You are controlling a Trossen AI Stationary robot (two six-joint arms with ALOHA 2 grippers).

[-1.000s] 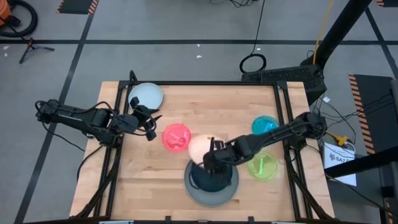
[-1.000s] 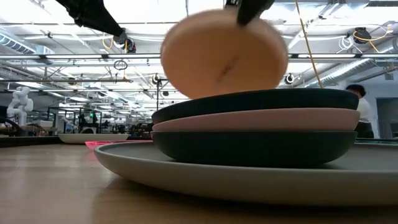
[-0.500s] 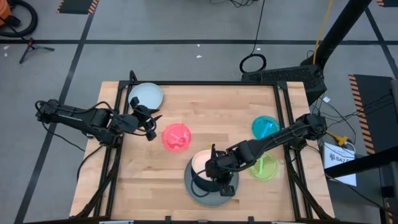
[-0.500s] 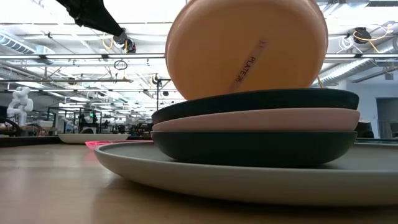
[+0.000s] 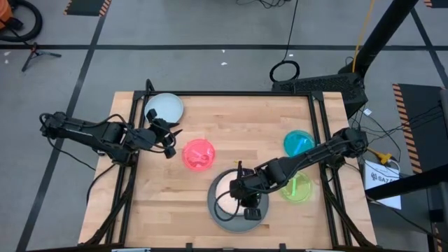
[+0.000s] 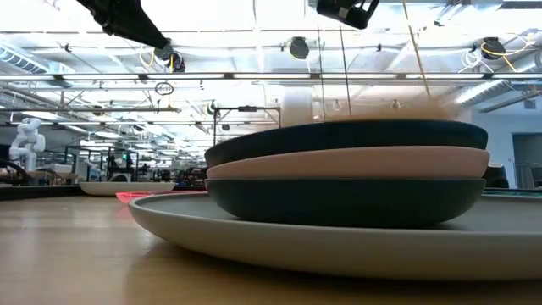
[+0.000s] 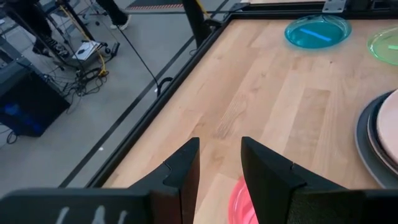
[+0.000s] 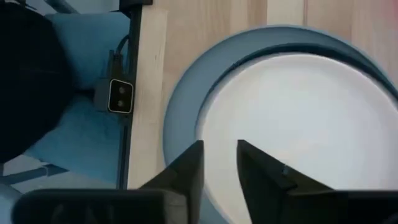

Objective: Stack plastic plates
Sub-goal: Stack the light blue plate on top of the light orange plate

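The stack stands near the table's near edge. A large grey plate (image 5: 218, 213) (image 6: 254, 241) carries a dark teal plate (image 6: 347, 202), a pink plate (image 6: 347, 163) and a black plate (image 6: 347, 135). A cream plate (image 5: 224, 187) (image 8: 298, 118) lies flat on top and shows blurred in the low view. My right gripper (image 5: 243, 198) (image 8: 221, 165) (image 6: 343, 10) hovers above the stack, open, pointing down and holding nothing. My left gripper (image 5: 170, 142) (image 7: 220, 165) waits open near the table's left side, beside the magenta plate (image 5: 199, 154).
Single plates lie on the wood: pale blue (image 5: 165, 107) at the far left corner, magenta left of centre, teal (image 5: 299, 142) (image 7: 317, 30) and green (image 5: 296, 187) (image 7: 385, 43) on the right, beside my right arm. Bare wood shows in the middle and along the near left.
My right gripper has carried the cream plate toward the near edge, over the stack. The plate hung tilted on its edge below the fingers. It has since dropped out of the hold and lies flat on the black plate. The left arm has kept still.
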